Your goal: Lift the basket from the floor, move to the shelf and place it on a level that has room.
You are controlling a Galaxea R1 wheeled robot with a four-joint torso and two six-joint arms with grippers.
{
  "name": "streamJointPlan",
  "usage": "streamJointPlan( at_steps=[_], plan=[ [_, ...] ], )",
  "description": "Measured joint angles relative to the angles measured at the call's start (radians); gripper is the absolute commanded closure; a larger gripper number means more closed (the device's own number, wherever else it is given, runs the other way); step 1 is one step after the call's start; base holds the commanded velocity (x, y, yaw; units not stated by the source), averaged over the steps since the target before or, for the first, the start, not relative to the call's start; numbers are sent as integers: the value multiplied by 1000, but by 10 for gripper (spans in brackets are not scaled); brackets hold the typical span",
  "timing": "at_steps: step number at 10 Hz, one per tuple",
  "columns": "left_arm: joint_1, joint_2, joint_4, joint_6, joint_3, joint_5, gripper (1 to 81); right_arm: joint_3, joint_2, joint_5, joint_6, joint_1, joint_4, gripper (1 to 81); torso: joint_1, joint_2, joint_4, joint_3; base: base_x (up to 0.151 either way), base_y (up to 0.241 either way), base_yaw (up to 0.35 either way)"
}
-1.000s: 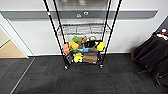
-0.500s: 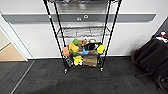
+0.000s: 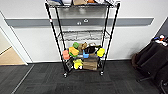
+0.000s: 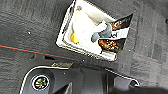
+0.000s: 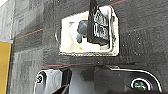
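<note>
Basket (image 4: 86, 32) sits loaded on dark floor (image 4: 30, 27), shelf (image 3: 82, 37) mid-frame ahead. Tool state: cannot tell. Tilting could spill contents.

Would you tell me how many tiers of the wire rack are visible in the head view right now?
4 on the shelf: the top tier piled with items, a bare level below, the toy tier, and a bottom tier holding a box.
</note>
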Motion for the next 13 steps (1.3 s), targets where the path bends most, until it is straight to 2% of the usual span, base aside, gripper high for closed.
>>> streamJointPlan(
  at_steps=[2, 4, 6, 13],
  plan=[
    [5, 2, 0, 0, 0, 1, 10, -13, 17, 0, 0, -1, 0, 10, 40, -64, 0, -23, 0, 0, 0],
    [4, 0, -1, 0, -3, 1, 10, -18, 16, -3, 0, 0, 0, 10, 74, -120, 0, -74, 0, 0, 0],
    [1, 0, -2, 0, -4, -1, 10, -18, 16, -2, 0, 1, 0, 10, 106, -171, 0, -92, 0, 0, 0],
    [-10, -3, -14, 0, -24, 9, 10, -22, 17, -18, 0, 24, 0, 10, 253, -406, 0, -97, 0, 0, 0]
  ],
)
